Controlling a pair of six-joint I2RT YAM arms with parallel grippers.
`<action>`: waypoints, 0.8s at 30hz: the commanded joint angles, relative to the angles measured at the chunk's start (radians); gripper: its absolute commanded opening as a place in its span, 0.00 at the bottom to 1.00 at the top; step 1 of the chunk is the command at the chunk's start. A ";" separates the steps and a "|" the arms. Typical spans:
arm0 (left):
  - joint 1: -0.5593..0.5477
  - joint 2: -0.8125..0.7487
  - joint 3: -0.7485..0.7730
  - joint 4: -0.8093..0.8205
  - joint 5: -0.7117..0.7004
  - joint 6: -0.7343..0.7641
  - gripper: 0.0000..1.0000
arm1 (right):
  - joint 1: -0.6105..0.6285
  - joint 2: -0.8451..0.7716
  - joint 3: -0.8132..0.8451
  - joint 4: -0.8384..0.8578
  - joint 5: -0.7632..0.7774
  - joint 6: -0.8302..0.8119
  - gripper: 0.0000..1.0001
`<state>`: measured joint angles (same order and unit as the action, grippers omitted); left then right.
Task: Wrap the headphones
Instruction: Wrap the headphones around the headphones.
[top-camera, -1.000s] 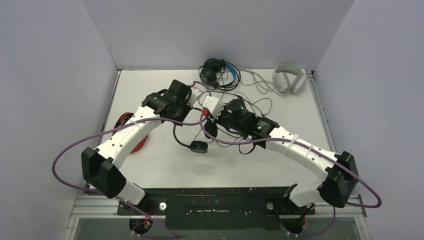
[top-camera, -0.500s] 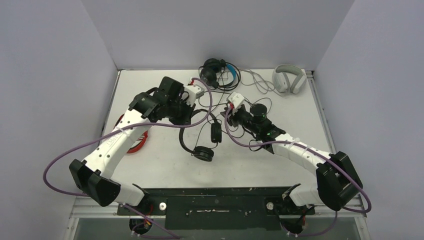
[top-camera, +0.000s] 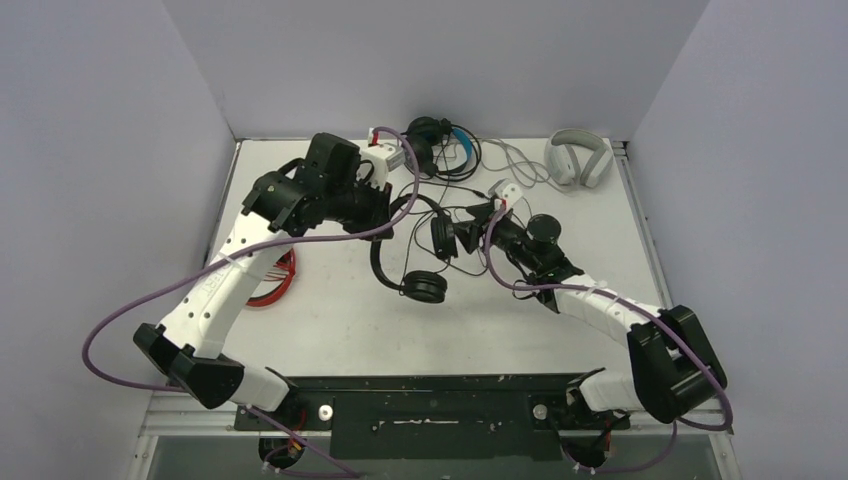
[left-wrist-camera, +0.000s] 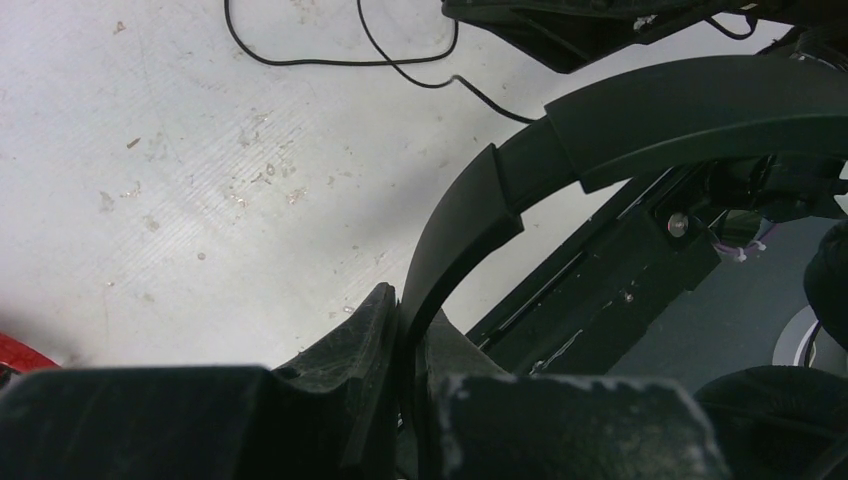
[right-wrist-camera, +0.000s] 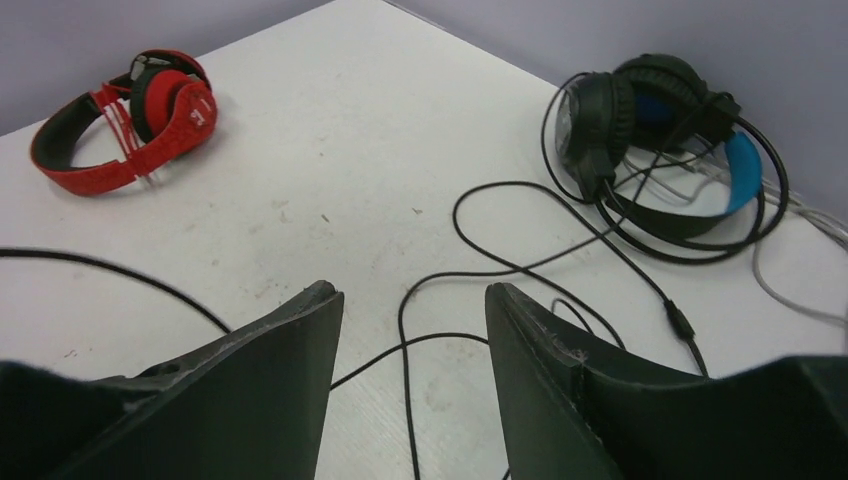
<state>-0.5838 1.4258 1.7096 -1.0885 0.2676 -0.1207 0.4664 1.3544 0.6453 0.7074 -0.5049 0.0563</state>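
Left gripper (left-wrist-camera: 405, 315) is clamped on the arched headband of the small all-black wired headset (top-camera: 425, 287), which has shifted right and toward the back of the white tabletop (top-camera: 330, 330) since half a second ago. Its earcups now sit mid-table just beside the right gripper (right-wrist-camera: 412, 330), whose fingers stand apart above loops of thin black cable (right-wrist-camera: 470, 270). Behind it the black headset with blue band (top-camera: 440, 145) crowds the back edge, the white-grey headset (top-camera: 578, 158) lies toward the back right corner and the red-and-black headset (top-camera: 270, 285) near the left edge, while bare tabletop spreads toward the near edge.
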 joint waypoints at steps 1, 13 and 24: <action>0.001 0.014 0.064 0.007 0.034 -0.047 0.00 | -0.035 -0.124 -0.056 -0.045 0.132 0.035 0.58; 0.025 0.039 0.102 0.015 0.034 -0.081 0.00 | -0.018 -0.426 -0.313 -0.062 0.044 -0.019 0.92; 0.029 0.033 0.097 0.032 0.080 -0.106 0.00 | 0.074 -0.028 -0.102 0.128 0.021 -0.120 0.94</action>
<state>-0.5610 1.4738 1.7535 -1.1034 0.2905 -0.1978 0.5529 1.2140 0.4465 0.6632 -0.4435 -0.0418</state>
